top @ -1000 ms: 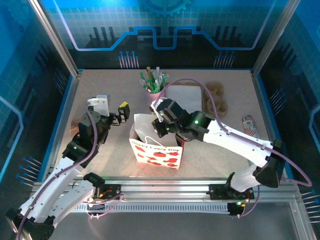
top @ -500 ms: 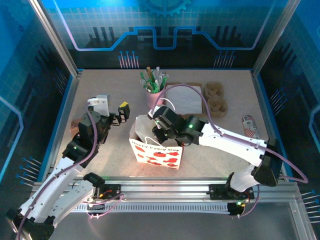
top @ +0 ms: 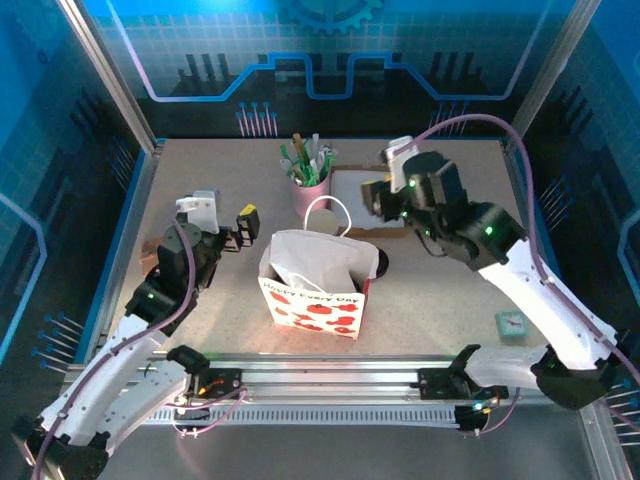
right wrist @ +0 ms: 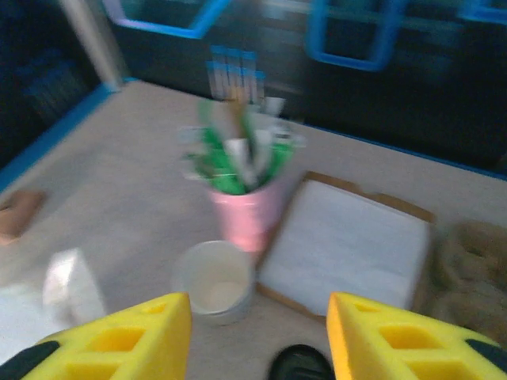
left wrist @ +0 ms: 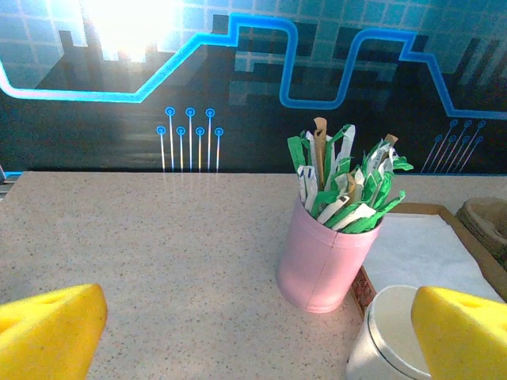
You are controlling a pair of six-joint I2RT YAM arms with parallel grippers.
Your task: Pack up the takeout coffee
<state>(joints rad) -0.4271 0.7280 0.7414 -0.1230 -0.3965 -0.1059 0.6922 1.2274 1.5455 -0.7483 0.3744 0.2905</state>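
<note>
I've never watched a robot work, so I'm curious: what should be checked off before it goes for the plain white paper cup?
1. White paper gift bag with red print upright, mouth looks open from above: ok.
2. Plain white paper cup upright, without a lid, outside the bag: ok.
3. Right hand open, nothing between its fingers: ok.
4. Left hand open and empty, off to the bag's left: ok.
5. Room to grip the white cup: cannot tell; the pink cup of green-and-white sticks stands close behind it.
6. Whether the white cup holds anything: cannot tell, the view is blurred.
</note>
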